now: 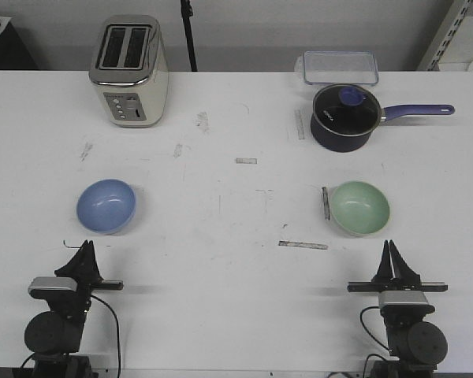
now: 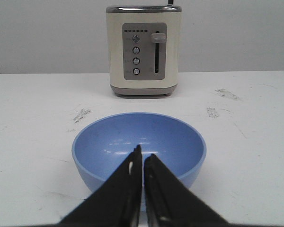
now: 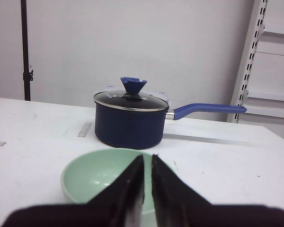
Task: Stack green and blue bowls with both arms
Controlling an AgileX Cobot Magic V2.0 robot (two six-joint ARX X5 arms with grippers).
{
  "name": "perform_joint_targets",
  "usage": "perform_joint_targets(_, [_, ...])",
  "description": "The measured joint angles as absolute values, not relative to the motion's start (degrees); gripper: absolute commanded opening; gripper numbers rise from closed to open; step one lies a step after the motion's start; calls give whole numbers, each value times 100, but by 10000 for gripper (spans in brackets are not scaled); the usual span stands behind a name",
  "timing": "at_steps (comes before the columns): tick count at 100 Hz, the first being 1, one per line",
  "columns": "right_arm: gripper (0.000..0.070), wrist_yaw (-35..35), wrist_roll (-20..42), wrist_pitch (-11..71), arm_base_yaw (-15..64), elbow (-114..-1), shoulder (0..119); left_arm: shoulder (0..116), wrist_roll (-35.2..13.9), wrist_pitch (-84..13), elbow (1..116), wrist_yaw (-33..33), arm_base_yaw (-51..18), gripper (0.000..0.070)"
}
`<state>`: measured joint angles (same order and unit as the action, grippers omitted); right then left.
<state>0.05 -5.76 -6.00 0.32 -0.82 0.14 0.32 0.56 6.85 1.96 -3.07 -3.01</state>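
The light blue bowl (image 1: 106, 206) sits empty and upright on the white table at the left; it also shows in the left wrist view (image 2: 109, 142). The pale green bowl (image 1: 360, 208) sits empty and upright at the right, and shows in the right wrist view (image 3: 92, 175). My left gripper (image 1: 85, 250) is shut and empty, just short of the blue bowl's near side (image 2: 143, 155). My right gripper (image 1: 391, 252) is shut and empty, just short of the green bowl's near side (image 3: 147, 160). The bowls stand far apart.
A cream toaster (image 1: 129, 71) stands at the back left. A dark blue saucepan (image 1: 345, 118) with a glass lid and long handle stands at the back right, behind the green bowl, with a clear plastic container (image 1: 340, 68) beyond it. Tape strips lie on the table.
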Motion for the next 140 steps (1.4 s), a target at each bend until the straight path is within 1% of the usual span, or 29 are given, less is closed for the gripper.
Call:
perform_joint_targets(54, [15,5,-436,-482,32,-84,14,32,56,685,196,-307,-301,2])
perform_joint_targets(65, [15,5,-285,-117,32,-178,32,32,56,685,196,-307,-301,2])
perform_joint_targets(79, [15,5,-211,325,32,-613,320,32,56,685,196,-307,-298,2])
perform_joint_targets(88, [15,5,-148,480,32,-993,648,32,56,685,196,-307,-301,2])
perform_joint_targets(99, [15,3,3,886,32,-1568,1256,32,56,685,196,-307,-301,2])
perform_joint_targets(121, [15,-3,86,1514,32,-2755,2812,32,56,685,196,-307,-301,2])
perform_joint_targets(140, [14,-5,93,2285,32,-3854,4209,32,56,685,196,-307,-301,2])
